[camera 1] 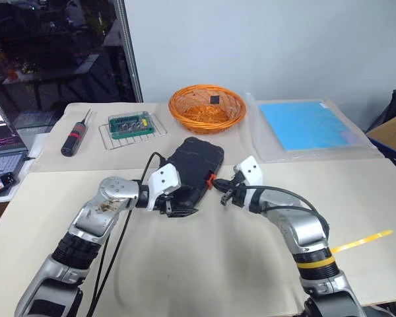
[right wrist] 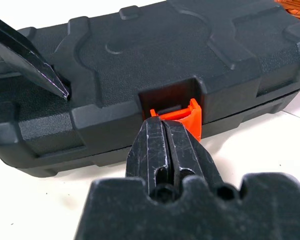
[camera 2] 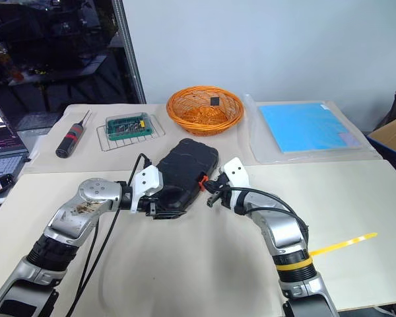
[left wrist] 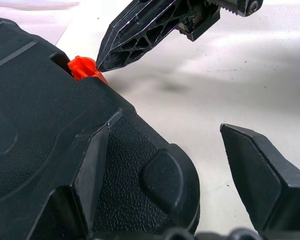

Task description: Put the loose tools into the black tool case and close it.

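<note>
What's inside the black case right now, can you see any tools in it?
No. The black ribbed plastic clamshell case lies closed on the table, its lid hiding the inside. The shut right pincer touches the small orange latch; the left pincer straddles a corner.

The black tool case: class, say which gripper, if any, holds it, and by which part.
The left gripper straddles the near corner of the black tool case, jaws wide. The right gripper, shut, holds nothing; its tips touch the orange latch.
</note>
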`<state>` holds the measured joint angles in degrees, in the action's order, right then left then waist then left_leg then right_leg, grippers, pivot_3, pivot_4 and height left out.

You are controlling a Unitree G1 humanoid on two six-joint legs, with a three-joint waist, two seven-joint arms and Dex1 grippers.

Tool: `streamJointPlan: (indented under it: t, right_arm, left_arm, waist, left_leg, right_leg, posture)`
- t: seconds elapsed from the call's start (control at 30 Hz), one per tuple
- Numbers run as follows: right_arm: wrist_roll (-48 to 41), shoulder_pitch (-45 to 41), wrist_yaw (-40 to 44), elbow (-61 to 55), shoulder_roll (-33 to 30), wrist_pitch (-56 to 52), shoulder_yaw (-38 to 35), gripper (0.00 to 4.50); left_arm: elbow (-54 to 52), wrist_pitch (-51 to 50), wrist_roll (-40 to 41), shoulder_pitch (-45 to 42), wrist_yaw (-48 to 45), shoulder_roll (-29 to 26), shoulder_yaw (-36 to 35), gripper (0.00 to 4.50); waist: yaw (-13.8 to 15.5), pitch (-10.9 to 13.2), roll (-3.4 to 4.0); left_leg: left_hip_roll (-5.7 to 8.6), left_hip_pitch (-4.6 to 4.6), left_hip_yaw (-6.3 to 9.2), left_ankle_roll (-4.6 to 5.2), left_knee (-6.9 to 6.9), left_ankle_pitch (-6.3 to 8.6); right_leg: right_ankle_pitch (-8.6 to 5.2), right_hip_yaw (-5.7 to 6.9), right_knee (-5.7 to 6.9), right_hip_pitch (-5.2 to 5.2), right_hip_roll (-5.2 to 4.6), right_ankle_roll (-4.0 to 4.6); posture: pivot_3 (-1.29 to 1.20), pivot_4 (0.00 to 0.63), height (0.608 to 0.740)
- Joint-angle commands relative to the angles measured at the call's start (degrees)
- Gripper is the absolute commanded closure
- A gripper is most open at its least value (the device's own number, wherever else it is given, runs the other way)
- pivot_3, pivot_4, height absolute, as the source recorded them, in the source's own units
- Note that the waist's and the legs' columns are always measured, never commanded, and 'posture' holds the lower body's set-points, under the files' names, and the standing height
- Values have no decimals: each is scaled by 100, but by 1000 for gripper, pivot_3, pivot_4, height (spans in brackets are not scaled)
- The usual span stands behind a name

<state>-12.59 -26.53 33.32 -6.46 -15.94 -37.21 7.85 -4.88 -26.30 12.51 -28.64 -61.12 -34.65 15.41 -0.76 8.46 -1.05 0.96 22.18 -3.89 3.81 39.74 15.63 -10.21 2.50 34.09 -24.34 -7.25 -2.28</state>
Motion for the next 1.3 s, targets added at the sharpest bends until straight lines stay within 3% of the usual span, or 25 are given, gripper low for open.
streamJointPlan:
  t: [0.03, 0.23, 0.67, 0.97, 1.3]
  right_arm:
    - [-45, -233, -27, 111, 112, 158, -12, 4488]
    - [-62, -255, -21, 298, 181, 289, -33, 4488]
    - [-852, 568, -432, -1489, -59, -654, -843, 4488]
    - [-300, 543, -871, -914, -314, -800, -394, 4488]
    - [-178, 8, -824, -318, 50, -523, -96, 4488]
  left_arm:
    - [433, -280, -295, 258, -87, -4, 518, 716]
    - [393, -298, -306, 316, -66, -9, 492, 716]
    - [323, -324, -311, 424, -6, -62, 454, 716]
    - [387, -282, -329, 375, -16, -55, 466, 716]
    - [380, -286, -340, 360, -17, -50, 472, 716]
  waist:
    - [5, 0, 0]
    - [6, -1, 0]
    - [35, -1, 2]
    - [58, 0, 4]
    - [52, 1, 5]
  left_leg:
    - [1, 0, 1, -1, 0, 0]
    - [5, 1, 2, 3, -3, 2]
    - [3, 8, 17, -1, -15, 5]
    - [2, 10, 17, -4, -15, 6]
    - [4, 12, 20, -1, -15, 5]
  right_leg:
    - [-1, 2, 0, -1, -3, 1]
    - [10, 8, -1, 1, -9, 9]
    - [-6, 15, -6, -2, -27, -19]
    - [-25, 20, -7, -4, -26, 6]
    - [-24, 29, -8, -3, -17, 1]
  posture:
    - [0, 150, 740]
    - [0, 150, 740]
    - [0, 150, 740]
    - [0, 150, 740]
    - [0, 150, 740]
